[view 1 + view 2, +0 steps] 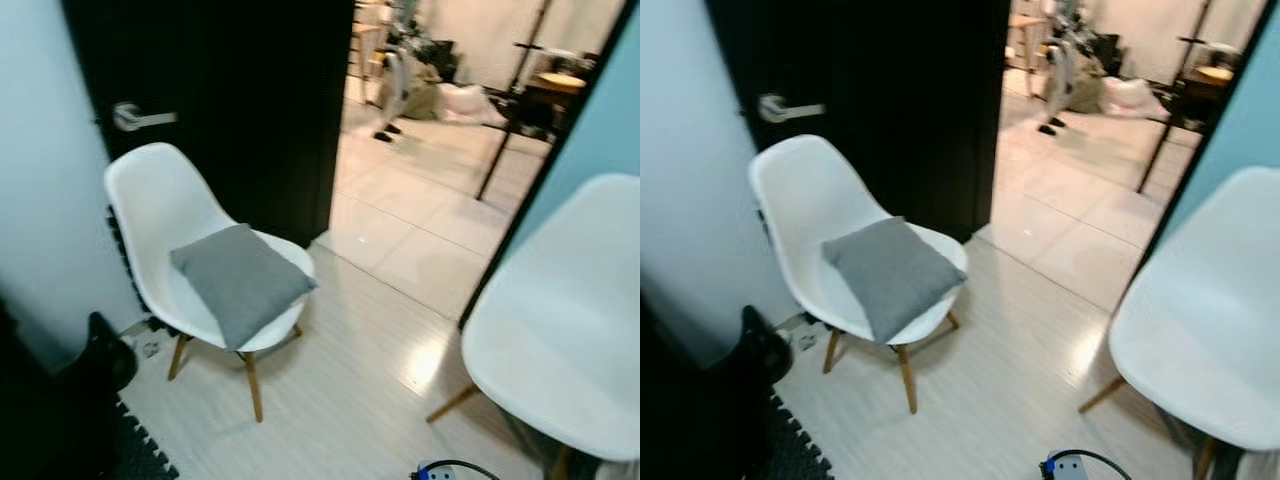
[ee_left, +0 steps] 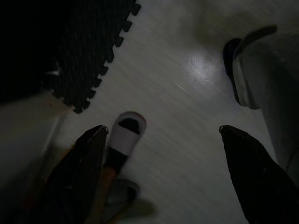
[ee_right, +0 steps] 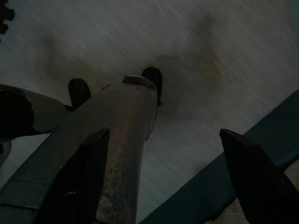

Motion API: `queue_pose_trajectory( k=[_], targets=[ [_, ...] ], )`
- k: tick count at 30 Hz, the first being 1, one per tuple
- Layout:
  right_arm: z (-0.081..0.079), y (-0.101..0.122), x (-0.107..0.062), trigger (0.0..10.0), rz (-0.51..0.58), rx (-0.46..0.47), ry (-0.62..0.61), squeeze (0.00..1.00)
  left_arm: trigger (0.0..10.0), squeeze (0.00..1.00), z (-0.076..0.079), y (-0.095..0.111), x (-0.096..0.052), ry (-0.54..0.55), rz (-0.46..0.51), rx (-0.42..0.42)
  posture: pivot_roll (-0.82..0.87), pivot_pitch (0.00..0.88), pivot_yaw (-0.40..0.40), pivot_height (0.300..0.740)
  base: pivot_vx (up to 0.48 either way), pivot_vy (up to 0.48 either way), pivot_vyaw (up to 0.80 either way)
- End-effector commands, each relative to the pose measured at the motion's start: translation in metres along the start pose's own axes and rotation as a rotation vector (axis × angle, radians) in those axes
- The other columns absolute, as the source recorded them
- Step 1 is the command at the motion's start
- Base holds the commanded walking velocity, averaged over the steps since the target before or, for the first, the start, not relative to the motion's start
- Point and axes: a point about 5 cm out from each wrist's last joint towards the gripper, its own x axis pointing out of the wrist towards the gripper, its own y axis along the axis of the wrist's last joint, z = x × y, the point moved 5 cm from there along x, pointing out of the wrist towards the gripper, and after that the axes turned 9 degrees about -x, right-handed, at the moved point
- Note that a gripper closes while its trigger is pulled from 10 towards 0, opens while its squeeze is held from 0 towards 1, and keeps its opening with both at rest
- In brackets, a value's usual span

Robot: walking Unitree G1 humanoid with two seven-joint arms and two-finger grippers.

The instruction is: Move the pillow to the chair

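A grey square pillow [image 1: 243, 281] lies on the seat of a white shell chair [image 1: 160, 215] with wooden legs, which stands by the black door on my left. A second white chair [image 1: 565, 330] stands on my right with nothing on its seat. My left gripper [image 2: 161, 140] hangs open above the pale floor, nothing between its black fingers. My right gripper [image 3: 163, 140] also hangs open, pointing down at the floor past my own leg [image 3: 112, 140].
A black door [image 1: 230, 90] with a silver handle [image 1: 135, 117] is behind the left chair. A dark foam mat [image 1: 140, 455] edges the floor at the lower left. An open doorway [image 1: 450, 120] leads to a tiled room with furniture. Pale floor lies between the chairs.
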Motion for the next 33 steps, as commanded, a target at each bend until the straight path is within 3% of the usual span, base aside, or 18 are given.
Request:
queue_pose_trajectory(
  k=[1,33],
  targets=[
    [-0.0003,-0.0026,0.0000,10.0,-0.016,-0.017,0.002,0.00,10.0,0.00,0.0321,0.0049,-0.0014,-0.093,0.013,0.004,0.08,0.000,-0.070,0.740,0.000,0.000,-0.70],
    [0.0036,-0.0065,-0.0009,10.0,-0.047,-0.072,-0.006,0.00,10.0,0.00,0.0378,0.0074,-0.0012,-0.115,0.005,0.008,0.07,0.000,-0.081,0.740,0.000,0.000,-0.70]
  ],
)
